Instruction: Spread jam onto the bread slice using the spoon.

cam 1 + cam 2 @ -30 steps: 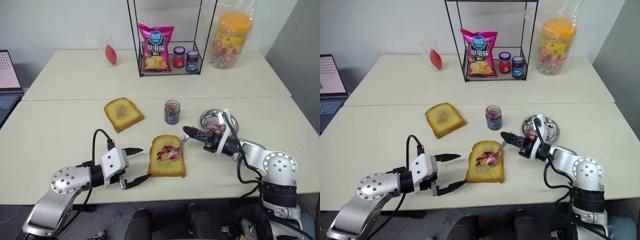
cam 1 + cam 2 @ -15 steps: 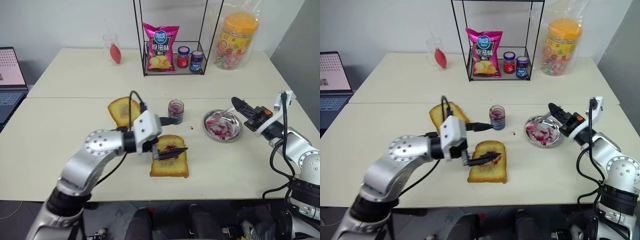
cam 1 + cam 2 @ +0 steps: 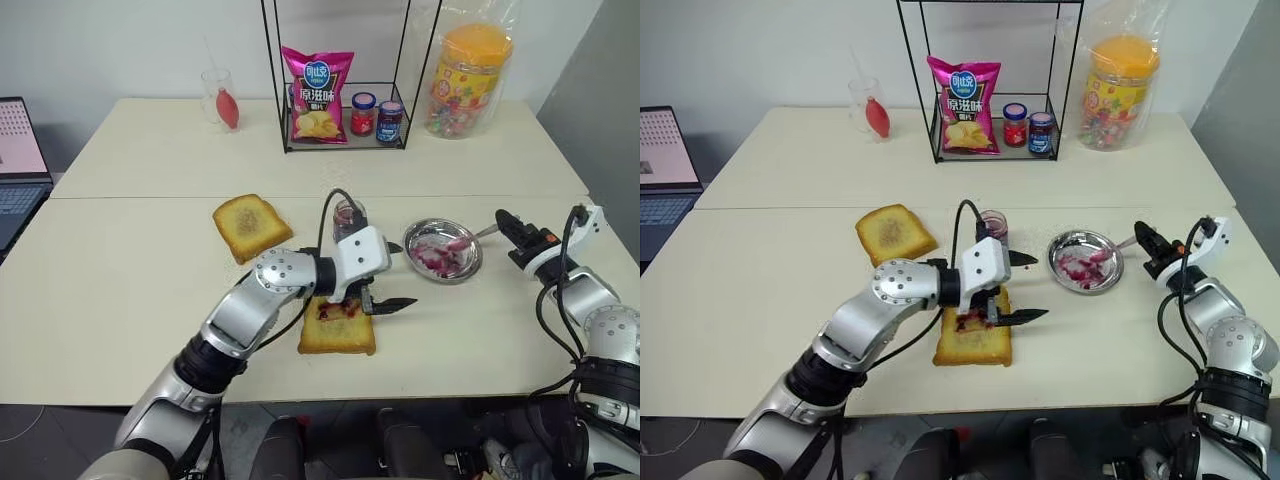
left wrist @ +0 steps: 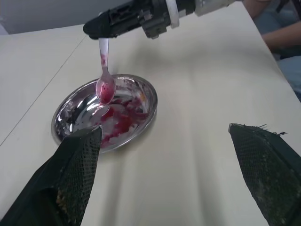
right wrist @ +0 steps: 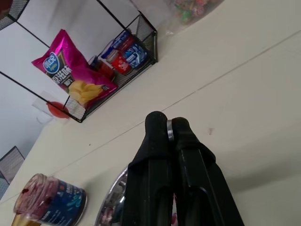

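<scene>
Jam-stained spoon [image 4: 105, 77] bowl over dish [image 4: 141, 120]

Bread slice [image 3: 338, 333] half hidden beneath left end effector [image 3: 392, 275]; small jar behind it.

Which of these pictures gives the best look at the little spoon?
The left wrist view: the spoon hangs from the right gripper, its jam-stained bowl over the metal dish. The head views show it small and distant; the right wrist view just a sliver between the fingers.
</scene>
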`<action>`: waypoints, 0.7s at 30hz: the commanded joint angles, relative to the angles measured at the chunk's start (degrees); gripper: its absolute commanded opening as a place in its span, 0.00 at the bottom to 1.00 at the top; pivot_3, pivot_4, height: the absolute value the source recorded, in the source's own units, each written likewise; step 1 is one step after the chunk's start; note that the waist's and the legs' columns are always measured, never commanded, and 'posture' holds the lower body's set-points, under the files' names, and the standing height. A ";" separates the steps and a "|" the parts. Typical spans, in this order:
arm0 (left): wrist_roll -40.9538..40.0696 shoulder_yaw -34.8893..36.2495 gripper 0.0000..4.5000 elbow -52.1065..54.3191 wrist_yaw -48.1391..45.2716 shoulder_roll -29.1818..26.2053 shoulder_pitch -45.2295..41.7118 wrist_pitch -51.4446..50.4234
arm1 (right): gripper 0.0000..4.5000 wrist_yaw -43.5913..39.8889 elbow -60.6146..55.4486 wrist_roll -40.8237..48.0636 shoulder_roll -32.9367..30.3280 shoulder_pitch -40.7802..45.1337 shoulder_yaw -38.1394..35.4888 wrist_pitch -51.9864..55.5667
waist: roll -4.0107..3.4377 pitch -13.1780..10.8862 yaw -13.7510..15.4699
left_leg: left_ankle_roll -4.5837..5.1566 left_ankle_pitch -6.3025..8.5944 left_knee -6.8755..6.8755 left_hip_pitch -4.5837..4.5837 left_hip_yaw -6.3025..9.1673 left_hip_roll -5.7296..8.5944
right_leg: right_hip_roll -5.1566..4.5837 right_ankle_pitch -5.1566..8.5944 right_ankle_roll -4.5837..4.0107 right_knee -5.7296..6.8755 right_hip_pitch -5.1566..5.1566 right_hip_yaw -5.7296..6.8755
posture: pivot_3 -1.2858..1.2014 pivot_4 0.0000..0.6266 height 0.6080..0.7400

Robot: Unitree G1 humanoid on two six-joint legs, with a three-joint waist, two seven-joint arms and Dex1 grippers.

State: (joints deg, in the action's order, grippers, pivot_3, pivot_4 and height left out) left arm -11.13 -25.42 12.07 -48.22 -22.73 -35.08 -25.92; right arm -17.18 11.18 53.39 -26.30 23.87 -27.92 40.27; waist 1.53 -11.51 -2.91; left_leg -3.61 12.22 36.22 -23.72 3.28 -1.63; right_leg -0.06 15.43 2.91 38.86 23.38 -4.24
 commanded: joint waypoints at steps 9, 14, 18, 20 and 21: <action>1.07 1.39 1.00 0.08 0.67 2.98 -1.15 0.83 | 0.25 -3.73 4.69 -5.31 -0.91 3.02 0.17 -2.03 | -0.03 0.01 -0.14 | 0.01 -0.01 0.02 0.05 0.00 -0.01 | 0.01 0.00 0.00 0.07 -0.02 0.00 | 0.52 0.24 1.00; 1.10 2.07 1.00 0.22 1.63 4.40 -1.25 0.35 | 0.50 -4.14 4.94 -9.04 -1.78 3.12 1.47 -4.14 | -0.04 0.01 -0.14 | 0.01 -0.01 0.02 0.05 0.01 -0.01 | 0.01 0.00 0.00 0.06 -0.02 0.00 | 0.52 0.24 1.00; 1.06 2.41 1.00 0.41 2.09 5.12 -1.15 0.31 | 0.69 -5.63 3.95 -12.76 -1.79 2.23 3.79 -6.24 | -0.04 0.02 -0.16 | 0.00 -0.01 0.02 0.06 0.01 0.00 | 0.01 0.00 0.00 0.07 -0.02 -0.01 | 0.52 0.24 1.00; 0.95 2.69 1.00 0.47 2.11 5.25 -1.21 0.29 | 0.73 -6.15 3.52 -14.70 -1.71 1.83 4.71 -7.90 | -0.04 0.02 -0.17 | 0.01 -0.01 0.02 0.06 0.01 -0.01 | 0.01 0.00 0.00 0.08 -0.02 -0.01 | 0.52 0.24 1.00; 0.99 2.87 1.00 0.29 2.07 5.20 -1.26 0.47 | 0.73 -6.37 3.58 -15.51 -1.64 1.83 5.05 -8.72 | -0.05 0.02 -0.16 | 0.01 -0.01 0.02 0.06 0.01 -0.01 | 0.01 0.00 0.00 0.08 -0.02 -0.01 | 0.52 0.24 1.00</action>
State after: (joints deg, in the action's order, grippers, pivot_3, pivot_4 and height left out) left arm -10.09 -24.25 11.08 -46.68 -17.88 -35.22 -25.90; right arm -22.50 17.02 39.37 -27.23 25.70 -22.83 34.14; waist 1.48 -11.50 -3.08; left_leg -3.61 12.21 36.24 -23.66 3.29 -1.63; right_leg -0.05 15.43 2.91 38.93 23.36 -4.25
